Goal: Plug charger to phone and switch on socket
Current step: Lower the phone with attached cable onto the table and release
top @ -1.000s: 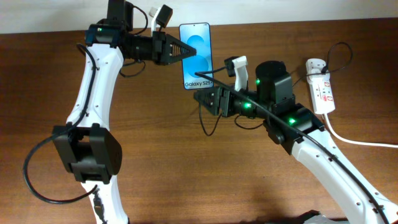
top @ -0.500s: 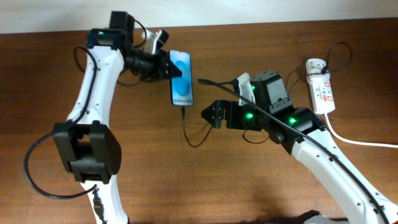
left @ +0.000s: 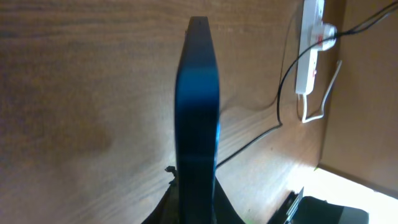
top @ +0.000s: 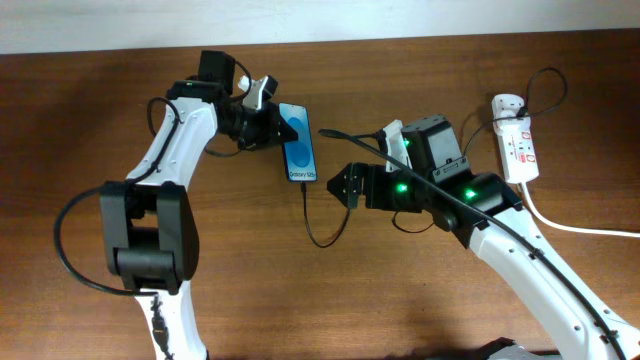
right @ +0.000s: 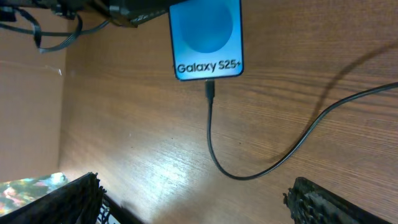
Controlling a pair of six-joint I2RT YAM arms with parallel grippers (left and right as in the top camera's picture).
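Left gripper (top: 280, 125) clamping phone (top: 300, 145) by left edge, left of centre. Charger (right: 209, 118) tip looking seated in bottom port. Right gripper (top: 340, 185) spread, empty. Socket (top: 517, 148) waiting at far right. You're wanting right arm rising clear of cable loop, then pressing squarely.

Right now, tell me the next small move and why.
Probably lower the phone to the table with the left gripper and let go. The charger looks seated in the bottom edge of the phone, which the left gripper holds. The right gripper is open and empty, so the switch seems to be what remains once the phone is down.
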